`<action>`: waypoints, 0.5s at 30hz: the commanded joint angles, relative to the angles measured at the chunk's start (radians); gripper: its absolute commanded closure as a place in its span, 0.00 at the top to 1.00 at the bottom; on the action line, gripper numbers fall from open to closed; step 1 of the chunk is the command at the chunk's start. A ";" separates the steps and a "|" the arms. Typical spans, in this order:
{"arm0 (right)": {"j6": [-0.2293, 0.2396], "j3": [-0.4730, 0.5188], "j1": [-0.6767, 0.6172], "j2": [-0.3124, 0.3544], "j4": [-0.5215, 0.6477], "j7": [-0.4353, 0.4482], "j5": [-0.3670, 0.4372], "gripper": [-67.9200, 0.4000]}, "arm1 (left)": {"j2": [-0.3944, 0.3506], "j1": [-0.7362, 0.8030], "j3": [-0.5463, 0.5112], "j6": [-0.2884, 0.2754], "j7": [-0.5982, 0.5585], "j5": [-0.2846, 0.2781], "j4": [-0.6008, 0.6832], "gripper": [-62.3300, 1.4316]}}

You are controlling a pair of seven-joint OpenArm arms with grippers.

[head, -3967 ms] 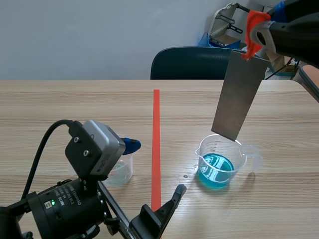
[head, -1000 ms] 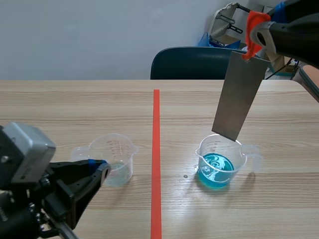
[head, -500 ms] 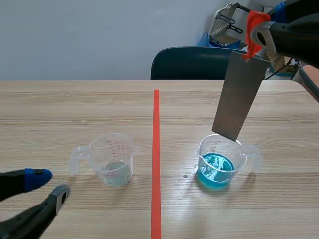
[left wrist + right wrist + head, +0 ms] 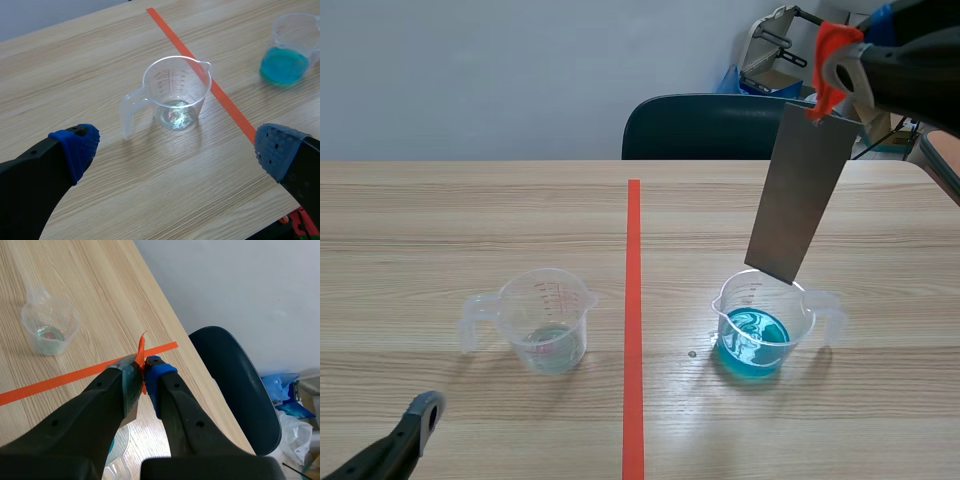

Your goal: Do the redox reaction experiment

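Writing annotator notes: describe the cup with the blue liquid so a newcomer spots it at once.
Find the orange-red tape line down the middle of the wooden table. To its right stands a clear measuring cup, below the grey metal plate hanging from the right gripper. Only it holds bright blue liquid; the other cup, left of the line, is almost empty.

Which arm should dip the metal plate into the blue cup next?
The right. The right gripper pinches the metal plate by its orange tab, and it hangs right over the blue cup. The left gripper is open, low by the clear cup, across the tape line.
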 commanded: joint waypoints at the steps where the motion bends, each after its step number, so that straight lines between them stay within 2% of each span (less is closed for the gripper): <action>1: 0.006 0.011 0.006 0.013 0.005 0.011 0.010 0.02 | 0.010 -0.002 -0.004 0.002 -0.017 -0.003 0.019 1.00; 6: 0.006 0.011 0.006 0.013 0.005 0.011 0.010 0.02 | 0.010 -0.002 -0.017 0.006 -0.018 -0.045 0.020 1.00; 15: 0.006 0.011 0.006 0.013 0.005 0.011 0.010 0.02 | 0.010 -0.002 -0.018 0.006 -0.018 -0.044 0.027 1.00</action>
